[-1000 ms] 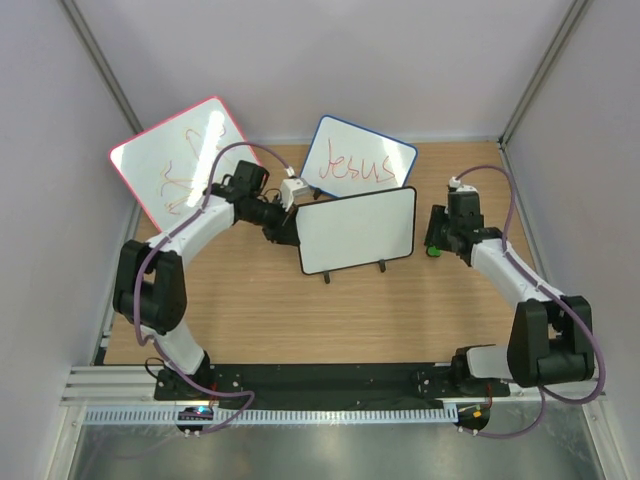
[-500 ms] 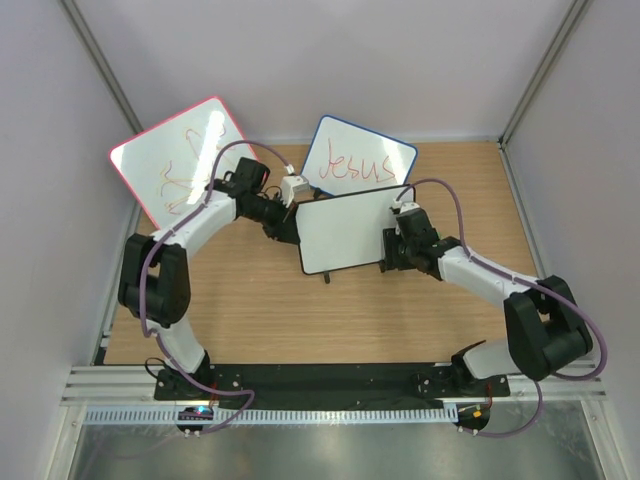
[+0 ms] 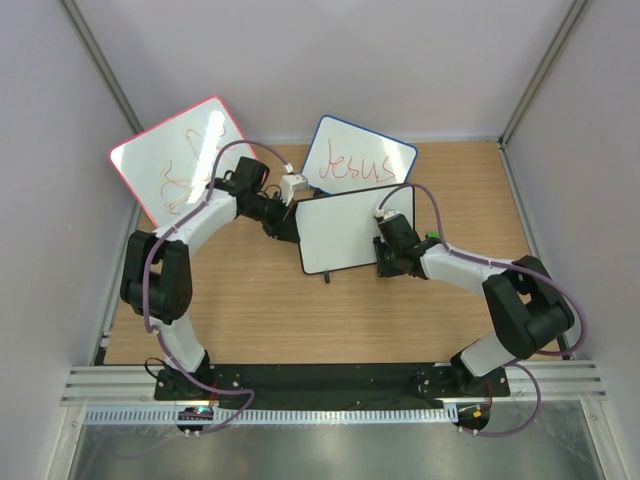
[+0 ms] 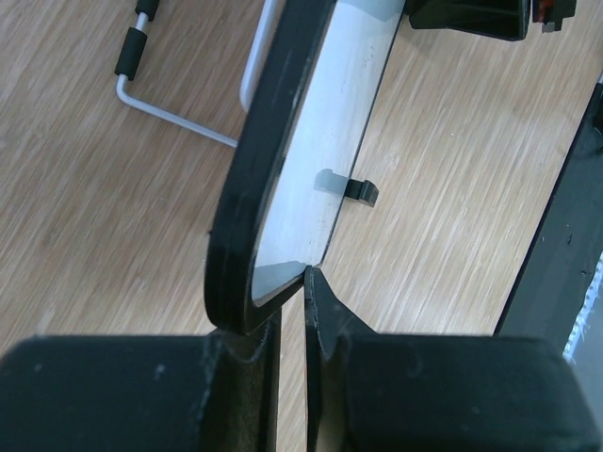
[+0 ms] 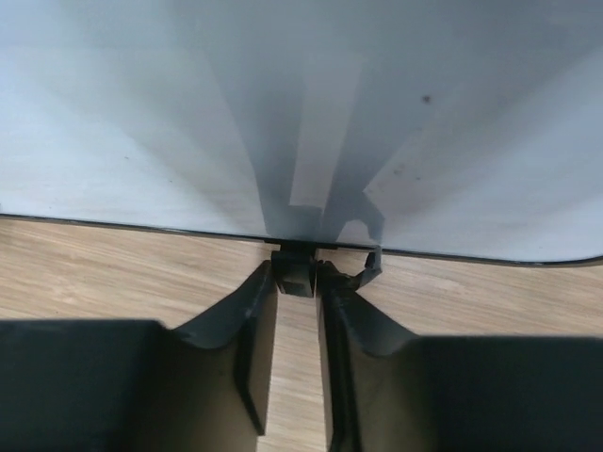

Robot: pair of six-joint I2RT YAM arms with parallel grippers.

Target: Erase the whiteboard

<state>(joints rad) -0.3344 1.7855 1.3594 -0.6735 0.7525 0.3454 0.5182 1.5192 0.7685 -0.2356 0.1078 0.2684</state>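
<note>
Along the far left of the wooden desk (image 3: 250, 320), a large white board with a pink-red frame (image 3: 180, 160) leans against the wall, red scribbles on its face, well apart from the work. Next comes the left end effector (image 4: 287, 306), its fingers pressed together on the rectangular whiteboard with a thin black frame (image 3: 350, 230), pinching the rim near a rounded corner. That hold looks meant to steady the panel at a steep tilt so its face can be reached. The whiteboard sits near the middle of the desk, just in front of a blue-framed board reading "Jesus" (image 3: 358, 165). Its face looks almost blank from above, with only a few faint specks in the right wrist view. Whether its feet bear on the desk I cannot tell. Further right, the right end effector (image 5: 297, 275) is low at the whiteboard's bottom edge, jaws drawn to a narrow slot with one small black foot (image 5: 294, 259) between them. The fingertips appear to touch it on both sides, so I judge this a pinch on the foot, not a wiping contact. No eraser or cloth shows in either end effector. Just beyond the right arm lies a small green object (image 3: 432, 238), too small to identify.
</note>
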